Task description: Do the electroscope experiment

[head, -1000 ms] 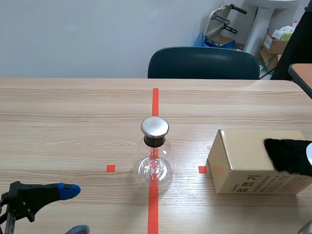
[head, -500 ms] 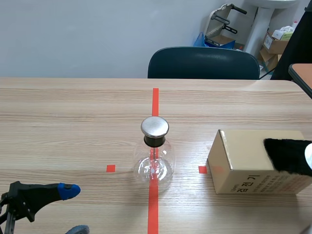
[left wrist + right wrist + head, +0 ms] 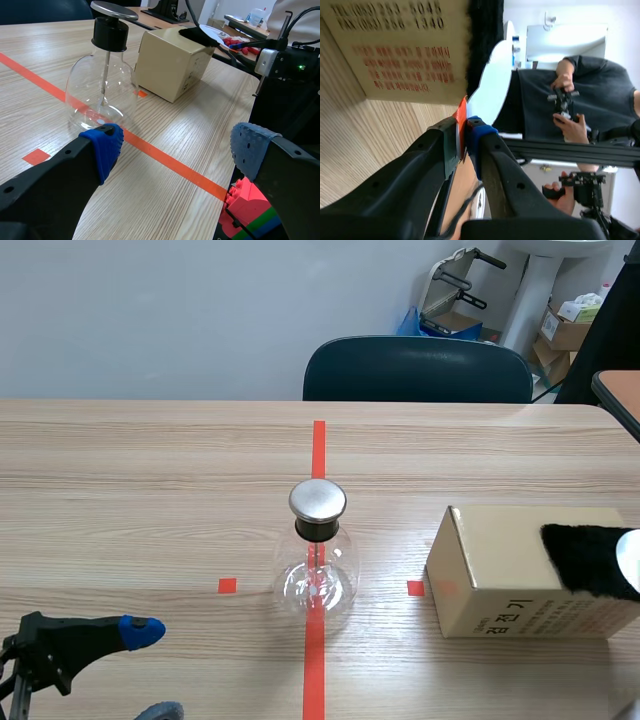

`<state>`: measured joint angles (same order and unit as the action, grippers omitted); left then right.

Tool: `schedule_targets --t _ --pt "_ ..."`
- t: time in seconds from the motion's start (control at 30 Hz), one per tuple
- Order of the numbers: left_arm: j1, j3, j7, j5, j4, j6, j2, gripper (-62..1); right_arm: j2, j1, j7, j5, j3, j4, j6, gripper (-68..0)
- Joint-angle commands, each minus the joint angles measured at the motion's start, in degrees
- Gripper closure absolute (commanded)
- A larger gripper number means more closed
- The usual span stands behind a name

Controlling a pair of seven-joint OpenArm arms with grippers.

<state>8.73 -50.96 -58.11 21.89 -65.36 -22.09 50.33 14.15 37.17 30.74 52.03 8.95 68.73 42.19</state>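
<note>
The right fingers (image 3: 476,134) are pressed together on a thin orange-red end piece, which seems to belong to the white plate (image 3: 492,85) standing out ahead of them. Ahead of the fingertips the plate is laid against the black fur (image 3: 485,35). The fur is draped over the cardboard box (image 3: 405,50), which is seen just beside these fingers.

The left fingers (image 3: 102,145) are held apart with nothing between them, low over the tabletop (image 3: 165,165). The electroscope flask (image 3: 102,90) is found just ahead of one of them, upright on the orange-red line. Its metal cap (image 3: 114,10) is on top and a thin rod hangs inside the glass. The leaves at the end of the rod cannot be made out.

The step in hand is judged to be the charging of the plate on the fur. For this the plate should be kept flat on the fur and drawn over it several times with light pressure. The box is probably light, so it may be pushed away if the strokes are made too hard to the side.

The plate should be gripped only by its coloured end, so that the charge is not lost. Afterwards it should be carried to the cap without being touched to the box or the tabletop, and brought near from above slowly. The flask is round and of thin glass, so a push from the side could tip it. The left fingers are better kept away from the cap.
</note>
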Motion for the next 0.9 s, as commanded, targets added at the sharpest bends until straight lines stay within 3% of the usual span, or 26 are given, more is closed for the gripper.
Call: schedule_targets --t 0.0,0.07,0.13,0.2,0.3,0.37,0.43,0.57,0.63,0.8,0.87 --pt "0.13 0.09 -0.76 -0.07 -0.76 -0.11 -0.11 -46.9 0.76 -0.04 5.25 0.31 0.04 0.2 2.67 -1.7" --pt "0.13 0.09 -0.76 -0.07 -0.76 -0.11 -0.09 -46.9 0.74 -0.04 10.56 0.28 0.04 0.2 2.67 -1.7" --pt "0.13 0.09 -0.76 -0.07 -0.76 -0.11 -0.09 -46.9 0.7 0.0 12.07 0.26 0.04 0.2 2.67 -1.7" --pt "0.13 0.09 -0.74 -0.09 -0.76 -0.11 -0.09 -46.9 0.55 0.13 8.98 -0.2 0.04 0.2 2.67 -1.7" --pt "0.13 0.09 -0.74 -0.09 -0.7 -0.11 -0.09 -46.9 0.61 0.15 -0.02 -0.17 0.24 0.2 2.67 -1.7" --pt "0.13 0.09 -0.76 -0.07 -0.7 -0.11 -0.09 -46.9 0.61 0.13 -1.68 -0.13 0.76 0.2 2.67 -1.7" --pt "0.13 0.09 -0.76 -0.07 -0.7 -0.09 -0.09 -46.9 0.76 0.11 0.83 0.11 0.83 0.2 2.67 -1.7" --pt "0.13 0.09 -0.76 -0.07 -0.7 -0.09 0.04 -46.9 0.74 0.11 12.44 0.26 0.68 0.2 2.67 -1.7" --pt "0.13 0.09 -0.79 -0.07 -0.7 -0.09 0.11 -46.9 0.72 0.15 13.49 0.0 0.68 0.2 2.67 -1.7" --pt "0.13 0.09 -0.76 -0.07 -0.7 -0.09 0.2 -46.9 0.61 0.13 -0.26 -1.03 0.74 0.2 2.67 -1.7" --pt "0.13 0.09 -0.76 -0.07 -0.7 -0.09 0.2 -46.9 0.61 0.13 -1.16 -1.01 0.74 0.2 2.67 -1.7"
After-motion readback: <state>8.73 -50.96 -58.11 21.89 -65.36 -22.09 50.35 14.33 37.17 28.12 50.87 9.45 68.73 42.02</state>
